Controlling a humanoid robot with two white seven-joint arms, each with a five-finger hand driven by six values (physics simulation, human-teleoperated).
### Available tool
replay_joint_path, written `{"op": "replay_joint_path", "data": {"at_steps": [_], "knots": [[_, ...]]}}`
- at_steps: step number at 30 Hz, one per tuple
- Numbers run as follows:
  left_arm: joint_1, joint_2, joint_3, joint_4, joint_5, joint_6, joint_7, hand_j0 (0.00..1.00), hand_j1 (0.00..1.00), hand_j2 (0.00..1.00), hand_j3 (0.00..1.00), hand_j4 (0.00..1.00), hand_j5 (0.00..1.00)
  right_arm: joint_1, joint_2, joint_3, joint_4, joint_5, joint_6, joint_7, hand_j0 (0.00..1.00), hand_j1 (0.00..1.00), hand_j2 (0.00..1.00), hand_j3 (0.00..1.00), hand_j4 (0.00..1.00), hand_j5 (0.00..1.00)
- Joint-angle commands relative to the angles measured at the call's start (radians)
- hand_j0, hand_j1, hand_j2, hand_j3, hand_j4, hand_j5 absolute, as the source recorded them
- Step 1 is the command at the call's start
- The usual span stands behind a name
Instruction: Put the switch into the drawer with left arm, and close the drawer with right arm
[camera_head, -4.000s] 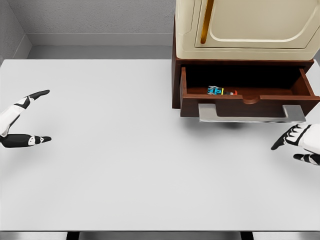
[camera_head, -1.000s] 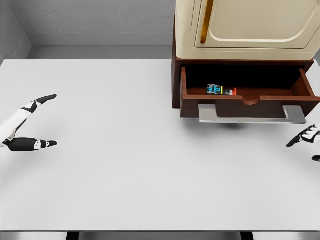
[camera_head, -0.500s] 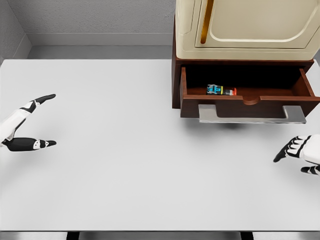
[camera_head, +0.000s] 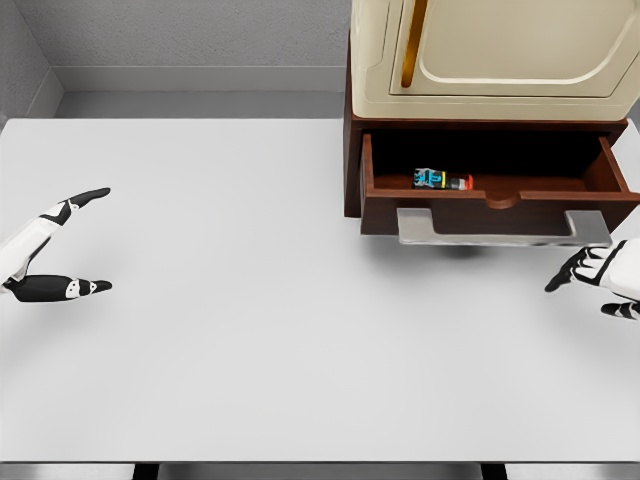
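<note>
Rising toward the drawer front since half a second ago, and now hovering just below the right end of the handle (camera_head: 503, 228) without touching it: right hand (camera_head: 598, 278), fingers loosely extended and gripping nothing. Sitting unchanged at the far left edge over the white table (camera_head: 250, 330), well apart from everything: left hand (camera_head: 45, 255), thumb and forefinger spread, released and empty. Standing at the table's back right, under a cream appliance (camera_head: 495, 55): dark wooden cabinet (camera_head: 353, 170), with its drawer (camera_head: 500, 180) pulled fully out. Lying inside that drawer, near the front wall and left of the middle: switch (camera_head: 441, 180), a small blue and black piece with a red tip. Judging from this, first half looking finished, placing already done; remaining, only pushing the drawer shut, with contact on the front panel or handle not yet made.
</note>
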Motion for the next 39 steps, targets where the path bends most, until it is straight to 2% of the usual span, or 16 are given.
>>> {"op": "replay_joint_path", "data": {"at_steps": [1, 6, 20, 22, 24, 26, 33, 36, 39], "knots": [[0.0, -0.003, 0.0, -0.001, 0.008, 0.002, 0.0, 1.0, 1.0, 1.0, 1.0, 1.0, 1.0, 0.0, 0.005, -0.001, -0.004, -0.04, 0.001, -0.014, 0.74, 0.74, 0.74, 0.74, 0.74, 0.74], [0.002, -0.003, 0.006, -0.002, 0.008, 0.002, 0.0, 1.0, 1.0, 1.0, 1.0, 1.0, 1.0, -0.017, 0.037, -0.001, 0.0, -0.054, 0.001, -0.017, 0.73, 0.73, 0.73, 0.73, 0.73, 0.73], [0.003, -0.003, 0.006, -0.002, 0.008, 0.002, 0.0, 1.0, 1.0, 1.0, 1.0, 1.0, 1.0, -0.037, 0.046, 0.001, 0.001, -0.103, 0.001, -0.017, 0.74, 0.74, 0.74, 0.74, 0.74, 0.74], [0.003, -0.003, 0.006, -0.002, 0.008, 0.002, 0.0, 1.0, 1.0, 1.0, 1.0, 1.0, 1.0, -0.038, 0.035, 0.004, 0.019, -0.091, 0.001, -0.014, 0.74, 0.74, 0.74, 0.74, 0.74, 0.74], [0.003, -0.003, 0.007, -0.002, 0.008, 0.002, 0.0, 1.0, 1.0, 1.0, 1.0, 1.0, 1.0, -0.025, 0.025, 0.005, 0.092, -0.057, 0.001, -0.009, 0.74, 0.74, 0.74, 0.74, 0.74, 0.74], [0.003, -0.003, 0.007, -0.002, 0.008, 0.002, 0.0, 1.0, 1.0, 1.0, 1.0, 1.0, 1.0, -0.023, 0.018, 0.01, 0.11, -0.029, 0.001, -0.009, 0.76, 0.76, 0.76, 0.76, 0.76, 0.76], [0.003, -0.003, 0.007, -0.002, 0.008, 0.002, 0.0, 1.0, 1.0, 1.0, 1.0, 1.0, 1.0, -0.023, 0.017, 0.01, 0.101, -0.012, 0.001, -0.009, 0.76, 0.76, 0.76, 0.76, 0.76, 0.76], [0.003, -0.003, 0.007, -0.002, 0.008, 0.002, 0.0, 1.0, 1.0, 1.0, 1.0, 1.0, 1.0, -0.025, 0.023, 0.004, 0.061, -0.031, 0.001, -0.014, 0.76, 0.76, 0.76, 0.76, 0.76, 0.76], [0.003, -0.003, 0.006, -0.004, 0.008, 0.002, 0.0, 1.0, 1.0, 1.0, 1.0, 1.0, 1.0, -0.025, 0.02, 0.004, 0.055, -0.048, 0.001, -0.014, 0.76, 0.76, 0.76, 0.76, 0.76, 0.76]]}}
